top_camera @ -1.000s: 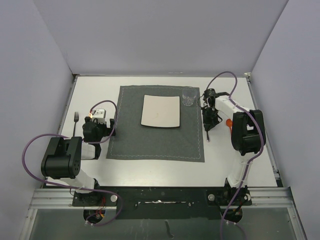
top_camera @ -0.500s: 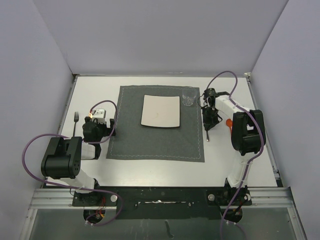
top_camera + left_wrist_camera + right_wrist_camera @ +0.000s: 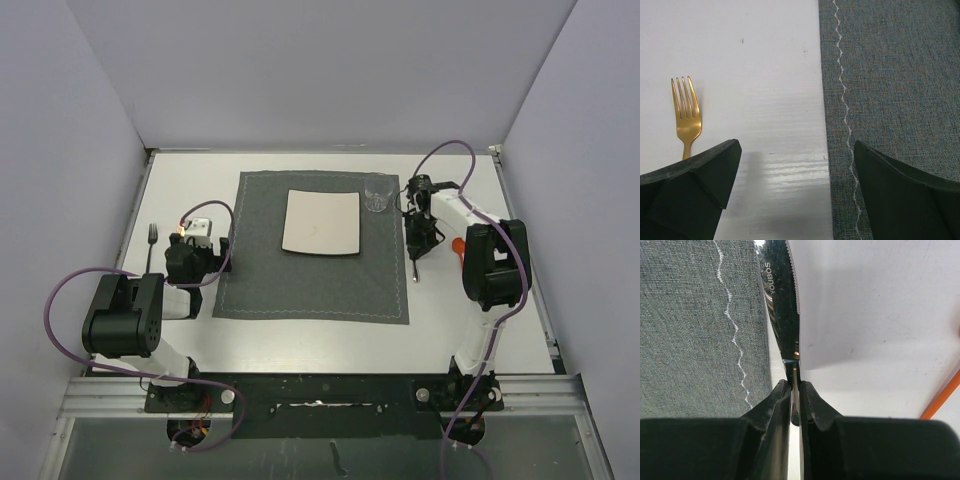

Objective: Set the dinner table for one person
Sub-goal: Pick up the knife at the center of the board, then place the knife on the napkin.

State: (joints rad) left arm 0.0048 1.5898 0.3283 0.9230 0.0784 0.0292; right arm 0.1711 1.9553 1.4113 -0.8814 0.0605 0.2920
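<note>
Nothing has shifted since a second ago: your right jaws stay clamped on the knife (image 3: 782,305) at the right edge of the placemat (image 3: 310,285) over the white counter (image 3: 300,340), and the left jaws stand wide apart near the fork (image 3: 687,117), so beware the thin blade pivoting or landing half on the cloth at release.

Left fingers (image 3: 685,195) wide apart, right fingers (image 3: 765,412) tight together.

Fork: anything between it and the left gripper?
Nothing visible. The fork lies on bare table just left of the open left gripper, its handle passing out of view behind the gripper. The placemat is on the opposite side.
</note>
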